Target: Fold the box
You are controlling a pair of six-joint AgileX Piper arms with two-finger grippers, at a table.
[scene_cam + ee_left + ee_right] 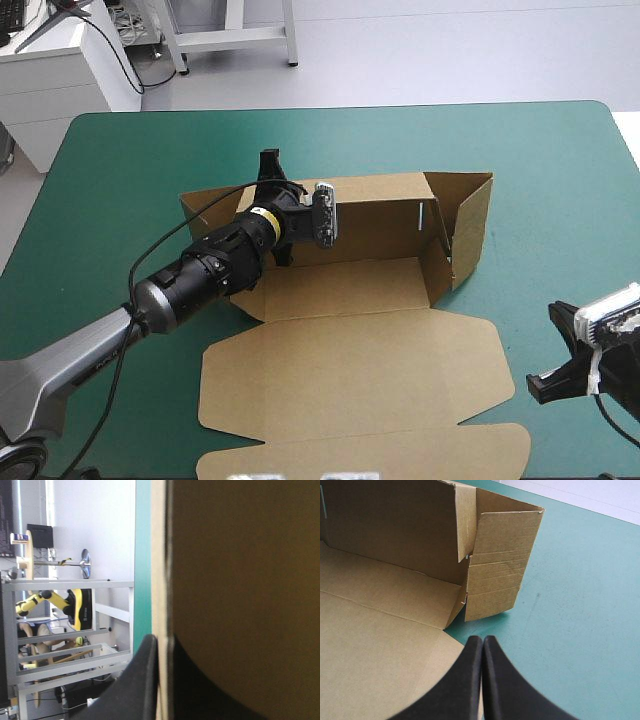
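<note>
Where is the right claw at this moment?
The right claw, shut, is over the right side of the teal-green cover, next to the flat lid of the box and short of its raised end wall.

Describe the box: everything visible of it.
The box is a cut sheet of brown board, half formed. Its far wall and right end wall stand up, the floor lies flat, and the lid with its rounded flaps lies flat toward the near edge of the teal-green table. The left gripper is shut on the far wall near its left end. The right gripper is shut, beside the lid's right edge, not holding it.
</note>
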